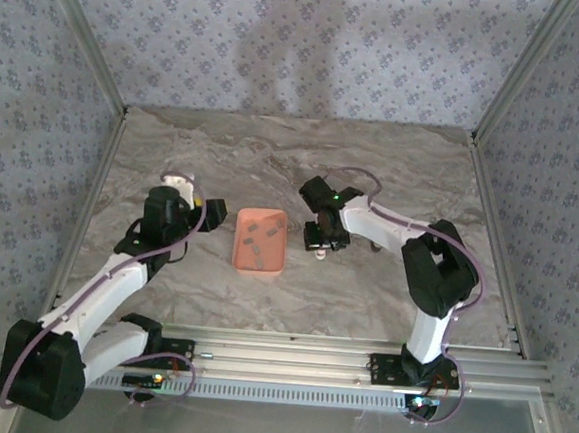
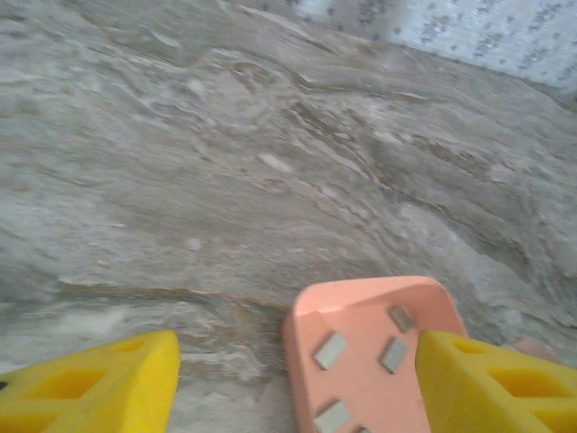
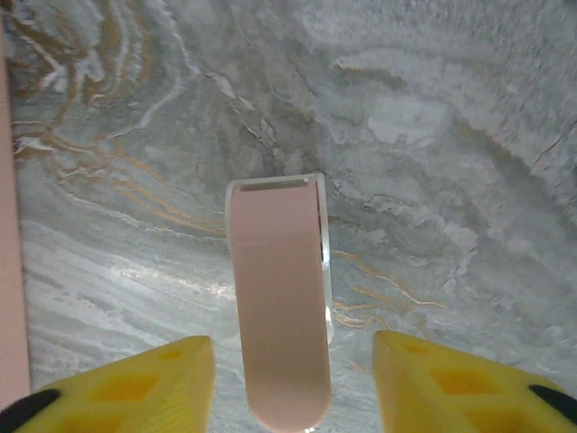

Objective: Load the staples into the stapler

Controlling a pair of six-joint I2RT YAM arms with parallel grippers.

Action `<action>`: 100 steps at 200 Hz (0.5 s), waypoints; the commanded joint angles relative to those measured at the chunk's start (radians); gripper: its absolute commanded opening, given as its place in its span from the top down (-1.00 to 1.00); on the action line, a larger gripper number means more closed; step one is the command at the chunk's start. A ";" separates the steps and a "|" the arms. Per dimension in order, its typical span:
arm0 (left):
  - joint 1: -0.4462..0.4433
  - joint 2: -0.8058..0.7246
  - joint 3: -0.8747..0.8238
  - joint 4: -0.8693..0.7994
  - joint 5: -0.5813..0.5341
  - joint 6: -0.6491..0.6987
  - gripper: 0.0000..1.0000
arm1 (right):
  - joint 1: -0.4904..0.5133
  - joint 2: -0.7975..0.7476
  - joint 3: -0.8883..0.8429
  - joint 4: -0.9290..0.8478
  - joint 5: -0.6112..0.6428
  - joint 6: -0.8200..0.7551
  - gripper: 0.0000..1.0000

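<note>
Currently, the staples lie loose in a salmon-pink tray. They are short grey strips, flat on its floor and apart from one another. At least one other has most likely already been lifted and loaded. The tray sits on the bench between the two arms.

The left end effector hangs over bare bench to the left of the tray, with its fingers spread wide and nothing held. In the wrist view one yellow finger overlaps the tray's edge, and the other is over bare bench. Seen from above, the same end effector is just beside the tray's left rim.

The stapler, a small pink unit, lies flat on the bench to the right of the tray and apart from it. The right end effector straddles it. The jaws are parted with a gap on each side, so the stapler is not gripped. Whether its magazine is open cannot be determined from these views.

Step in hand, as I judge it, is letting go of the stapler and withdrawing after loading. The left arm is off the tray, the right is releasing the stapler, and loading is over.

The next move calls for the following:
- The right end effector opens, leaves the stapler on the bench and withdraws to the right.
- The left end effector withdraws to the left, away from the tray.

The strips lie flat and offer little edge, so a shallow or off-centre approach would be likely to slide one aside instead of lifting it.
</note>
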 commanded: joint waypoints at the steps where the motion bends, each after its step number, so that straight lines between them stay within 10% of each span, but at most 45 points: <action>1: 0.048 -0.049 0.026 -0.050 -0.053 0.068 -0.43 | -0.039 -0.120 0.016 -0.042 0.070 -0.054 -0.08; 23: 0.095 -0.077 0.065 -0.081 -0.087 0.129 -0.54 | -0.110 -0.235 -0.025 -0.002 0.135 -0.135 -0.26; 44: 0.145 -0.081 0.082 -0.083 -0.142 0.147 -0.64 | -0.191 -0.361 -0.137 0.149 0.220 -0.265 -0.99; 100: 0.173 -0.094 -0.111 0.219 -0.342 0.248 -0.72 | -0.458 -0.533 -0.534 0.729 0.301 -0.417 -1.00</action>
